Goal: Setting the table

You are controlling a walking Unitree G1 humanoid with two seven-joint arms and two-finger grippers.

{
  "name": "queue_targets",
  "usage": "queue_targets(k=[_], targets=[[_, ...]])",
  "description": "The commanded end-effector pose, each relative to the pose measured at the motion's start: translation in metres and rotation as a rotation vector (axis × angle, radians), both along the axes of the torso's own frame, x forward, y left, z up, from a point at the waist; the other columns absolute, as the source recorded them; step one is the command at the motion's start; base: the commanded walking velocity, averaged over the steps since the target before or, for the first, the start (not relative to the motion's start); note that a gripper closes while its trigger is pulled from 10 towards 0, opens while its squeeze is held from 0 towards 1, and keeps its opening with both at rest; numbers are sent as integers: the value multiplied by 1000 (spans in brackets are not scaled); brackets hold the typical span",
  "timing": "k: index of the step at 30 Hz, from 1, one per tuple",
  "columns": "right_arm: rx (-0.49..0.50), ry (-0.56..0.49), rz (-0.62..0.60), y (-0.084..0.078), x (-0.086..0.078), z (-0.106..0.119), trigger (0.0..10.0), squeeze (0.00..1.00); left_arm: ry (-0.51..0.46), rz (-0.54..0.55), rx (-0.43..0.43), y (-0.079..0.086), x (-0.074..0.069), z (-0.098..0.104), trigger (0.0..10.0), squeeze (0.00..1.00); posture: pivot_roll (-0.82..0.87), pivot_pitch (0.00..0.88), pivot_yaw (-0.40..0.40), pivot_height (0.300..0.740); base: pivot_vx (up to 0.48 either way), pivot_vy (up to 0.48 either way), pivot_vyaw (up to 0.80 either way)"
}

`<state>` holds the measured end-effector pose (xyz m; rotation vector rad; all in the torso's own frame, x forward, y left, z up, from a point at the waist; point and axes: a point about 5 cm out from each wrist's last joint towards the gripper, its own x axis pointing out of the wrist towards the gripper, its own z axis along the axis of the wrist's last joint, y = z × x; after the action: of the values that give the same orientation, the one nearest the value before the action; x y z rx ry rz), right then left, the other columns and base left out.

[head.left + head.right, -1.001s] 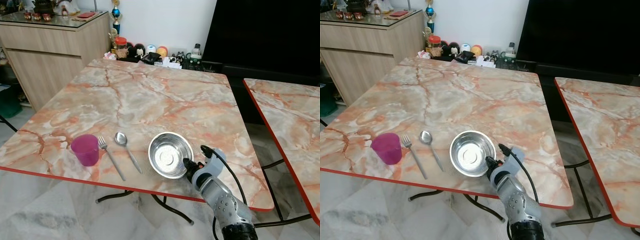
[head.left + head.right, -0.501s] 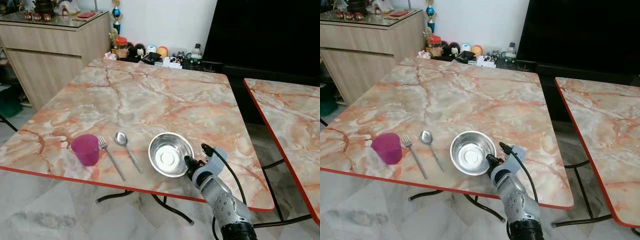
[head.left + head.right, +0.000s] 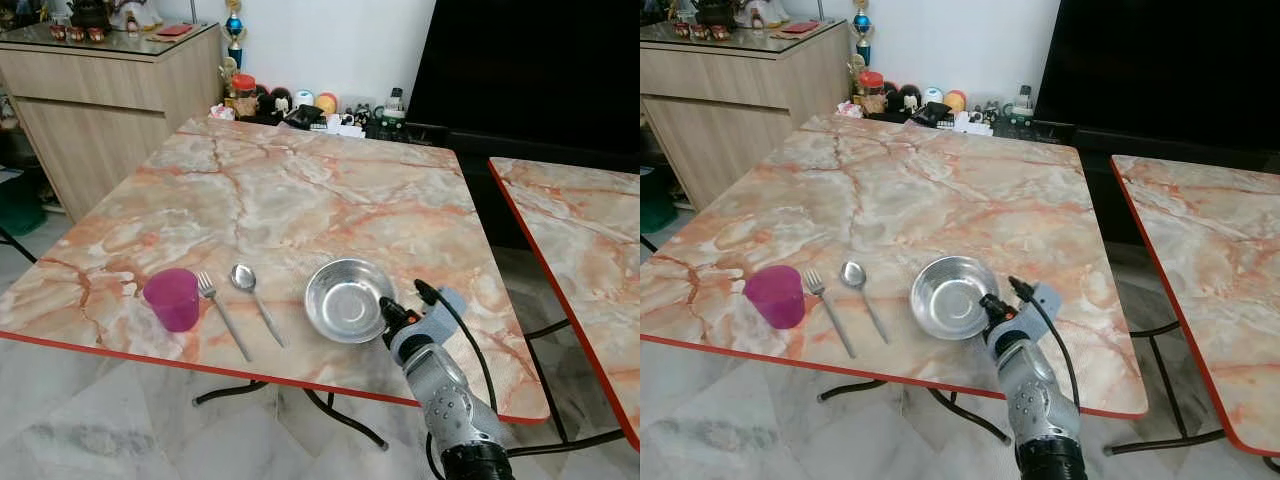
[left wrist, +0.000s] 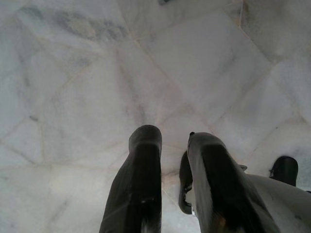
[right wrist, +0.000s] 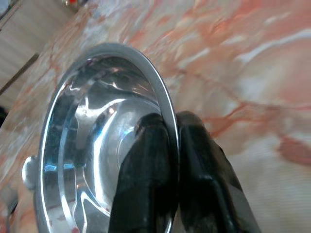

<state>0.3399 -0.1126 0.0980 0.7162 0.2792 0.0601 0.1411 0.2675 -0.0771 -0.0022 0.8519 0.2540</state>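
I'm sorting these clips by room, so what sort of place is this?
Probably a home dining area: a marble-patterned folding table laid with a purple cup, fork, spoon and steel bowl, a wooden sideboard, and tiled floor.

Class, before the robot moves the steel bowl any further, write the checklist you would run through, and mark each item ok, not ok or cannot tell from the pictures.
1. Right gripper pinches the rim of the steel bowl, one finger inside, one outside: ok.
2. Bowl level: cannot tell; it looks slightly tipped toward the far side, and whether it rests on the table is unclear.
3. Bowl stands apart from the spoon: ok, marble shows between them.
4. Fork and purple cup lie in a row to the left of the spoon, cup upright: ok.
5. Left gripper hangs over the floor, away from the table: ok.
6. Bowl holds nothing that could spill: ok.
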Motion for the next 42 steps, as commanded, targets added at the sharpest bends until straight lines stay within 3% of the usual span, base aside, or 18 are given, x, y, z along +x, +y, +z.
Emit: queue_targets(k=[1,11,36,39,41,42], targets=[[24,-111,-55,-8,3,18,10000,0,23,-11,1,-2,-4,-3,10000,0,144,18,-66,740,0,0,0],[107,-310,-148,-22,-3,40,10000,0,28,-19,14,-2,-5,-3,10000,0,134,23,-71,740,0,0,0],[83,-374,-245,-42,-5,47,10000,0,51,-40,39,2,-7,-3,10000,0,123,0,-66,740,0,-425,-124],[-44,-372,-205,-46,-6,46,10000,0,54,-38,51,8,-8,-1,10000,0,122,0,-63,740,0,-472,0],[-181,-394,-174,-57,-8,47,10000,0,54,-31,58,12,-9,0,10000,0,120,0,-64,740,0,-472,0],[-274,-408,-158,-71,-11,49,10000,0,55,-29,62,14,-10,1,10000,0,118,0,-64,740,0,-469,0]])
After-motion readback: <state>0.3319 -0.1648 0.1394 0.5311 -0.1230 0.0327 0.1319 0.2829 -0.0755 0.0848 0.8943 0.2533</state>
